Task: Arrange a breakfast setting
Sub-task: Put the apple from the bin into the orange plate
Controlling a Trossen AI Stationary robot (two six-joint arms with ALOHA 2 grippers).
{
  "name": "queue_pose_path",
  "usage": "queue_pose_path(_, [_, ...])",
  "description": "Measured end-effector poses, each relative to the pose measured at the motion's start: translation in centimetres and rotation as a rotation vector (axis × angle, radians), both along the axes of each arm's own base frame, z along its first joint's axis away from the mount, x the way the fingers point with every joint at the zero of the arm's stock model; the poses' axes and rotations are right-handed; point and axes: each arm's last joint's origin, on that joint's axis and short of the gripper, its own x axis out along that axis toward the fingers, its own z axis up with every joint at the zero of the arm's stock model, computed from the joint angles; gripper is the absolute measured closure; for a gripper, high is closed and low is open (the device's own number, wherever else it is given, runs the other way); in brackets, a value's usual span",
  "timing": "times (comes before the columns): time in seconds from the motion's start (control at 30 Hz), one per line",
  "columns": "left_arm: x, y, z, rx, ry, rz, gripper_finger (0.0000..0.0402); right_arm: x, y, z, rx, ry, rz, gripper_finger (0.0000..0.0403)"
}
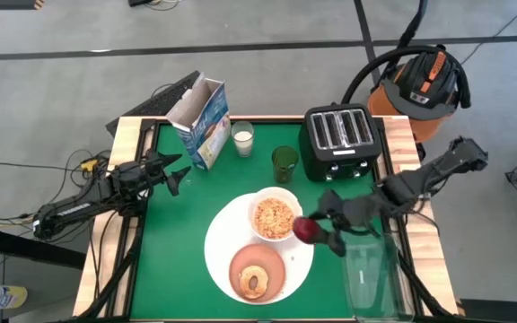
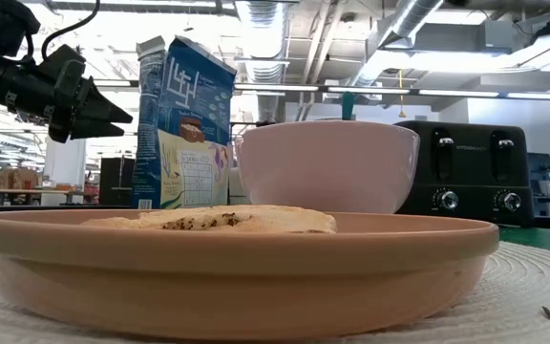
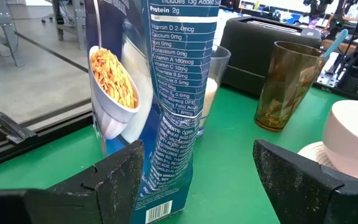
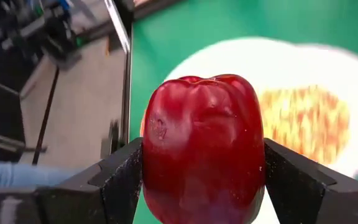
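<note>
A large white plate (image 1: 218, 247) carries a white bowl of cereal (image 1: 274, 215) and a salmon-pink plate (image 1: 257, 272) with a tan bagel (image 1: 255, 281) lying flat on it. The blue cereal box (image 1: 202, 121) stands upright and open at the far left. My right gripper (image 1: 321, 229) is shut on a dark-red apple (image 1: 307, 231) over the white plate's right rim, beside the bowl. My left gripper (image 1: 176, 172) is open and empty, just near-left of the cereal box (image 3: 166, 93), pointing at it. A blue spoon handle shows in the green-brown cup. My right gripper pinches the apple's two opposite sides (image 4: 151, 162) between its two fingers (image 4: 120, 180). The fingers come from the table's right, slanting a little down. The apple sits stem end up and seems lifted clear above the white plate (image 4: 229, 56).
A glass of milk (image 1: 242, 137) and a green-brown cup (image 1: 284, 163) stand behind the bowl. The black four-slot toaster (image 1: 341, 141) is at the far right. A clear plastic tray (image 1: 371, 274) lies at the near right under my right arm. Bare green mat lies at the near left.
</note>
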Motion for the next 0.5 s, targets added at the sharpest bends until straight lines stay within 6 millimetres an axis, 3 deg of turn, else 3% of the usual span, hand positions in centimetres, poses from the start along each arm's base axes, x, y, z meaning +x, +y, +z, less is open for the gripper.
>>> queue_pose_path(0.2, [0.0,0.0,0.0,0.000,0.001,0.000,0.0113,3.6,-0.9,-0.7,0.025,-0.090,-0.044,0.0103])
queue_pose_path(0.5, [0.0,0.0,0.0,0.000,0.000,0.000,0.0113,6.9,1.7,-3.5,0.111,-0.075,-0.003,0.0103])
